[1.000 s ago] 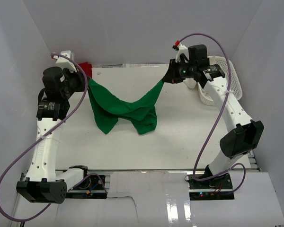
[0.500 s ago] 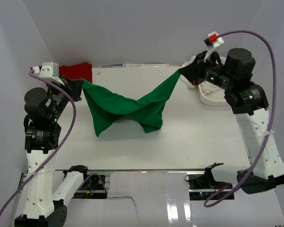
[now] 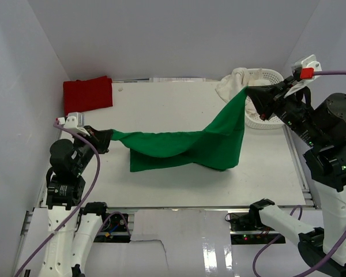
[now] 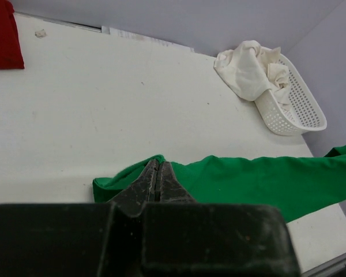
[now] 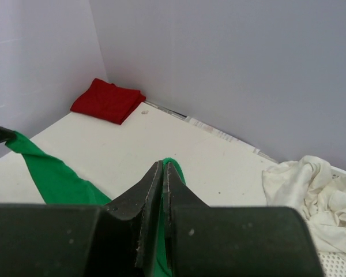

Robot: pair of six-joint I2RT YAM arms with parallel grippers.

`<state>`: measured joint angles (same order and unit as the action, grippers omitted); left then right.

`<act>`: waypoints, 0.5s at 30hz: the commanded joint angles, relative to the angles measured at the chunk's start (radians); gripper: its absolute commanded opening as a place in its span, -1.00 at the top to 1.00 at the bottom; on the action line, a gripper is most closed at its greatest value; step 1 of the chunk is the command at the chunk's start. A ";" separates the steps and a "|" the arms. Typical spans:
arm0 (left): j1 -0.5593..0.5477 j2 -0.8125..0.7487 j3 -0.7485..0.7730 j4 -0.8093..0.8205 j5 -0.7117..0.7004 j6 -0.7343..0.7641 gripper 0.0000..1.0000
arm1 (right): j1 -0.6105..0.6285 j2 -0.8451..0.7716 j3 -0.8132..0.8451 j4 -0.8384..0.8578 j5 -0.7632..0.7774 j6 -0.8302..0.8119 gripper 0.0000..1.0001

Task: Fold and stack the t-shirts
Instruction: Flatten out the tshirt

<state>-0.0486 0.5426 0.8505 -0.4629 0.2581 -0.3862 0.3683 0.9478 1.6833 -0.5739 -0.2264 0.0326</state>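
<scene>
A bright green t-shirt (image 3: 190,147) hangs stretched between both arms over the table. My left gripper (image 3: 111,137) is shut on its left corner, well above the table's left side; the wrist view shows the green t-shirt (image 4: 248,182) pinched at the left gripper (image 4: 158,163). My right gripper (image 3: 248,90) is shut on the other corner, raised high by the basket, with green cloth (image 5: 176,167) between the tips of the right gripper (image 5: 163,165). A folded red t-shirt (image 3: 87,94) lies at the back left. Cream-white t-shirts (image 3: 235,82) spill from the basket.
A white mesh basket (image 3: 264,118) stands at the back right of the white table (image 3: 161,104). White walls close in on the left, back and right. The arm bases and cables sit at the near edge.
The right arm swung outward and the left toward the near side, pulling the green t-shirt out wider. The left gripper came down slightly; the right one rose beside the basket. Both grips held.
</scene>
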 commanded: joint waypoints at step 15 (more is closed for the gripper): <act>0.006 0.278 0.123 0.336 0.001 -0.022 1.00 | 0.000 0.305 0.154 0.114 0.275 -0.097 0.85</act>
<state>-0.0483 0.8177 0.9249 -0.2012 0.2554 -0.4267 0.3683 1.2423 1.8400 -0.5583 -0.0288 -0.0586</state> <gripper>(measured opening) 0.015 0.079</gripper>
